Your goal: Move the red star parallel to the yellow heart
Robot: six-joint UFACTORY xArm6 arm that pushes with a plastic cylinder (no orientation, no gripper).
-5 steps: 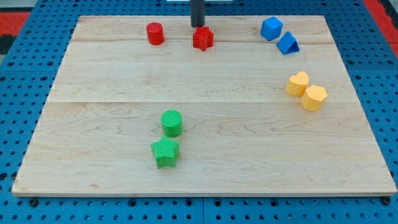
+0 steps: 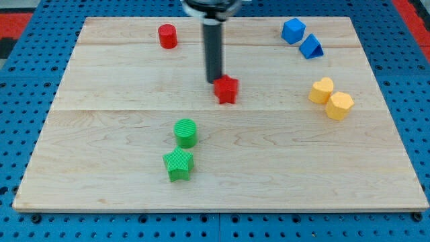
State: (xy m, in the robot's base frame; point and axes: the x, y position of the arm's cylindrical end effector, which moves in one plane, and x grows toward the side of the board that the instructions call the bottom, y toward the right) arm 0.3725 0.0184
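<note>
The red star lies near the middle of the wooden board, a little above centre. My tip touches its upper left side; the dark rod rises from there to the view's top. The yellow heart lies at the view's right, at about the same height in the view as the red star, well apart from it.
A yellow hexagon touches the heart's lower right. A red cylinder sits at the top left. A blue block and a blue triangle sit at the top right. A green cylinder and a green star lie below centre.
My tip has moved down the view and pushed the red star from the board's top edge down and slightly right to near the middle. The other blocks have not moved.
</note>
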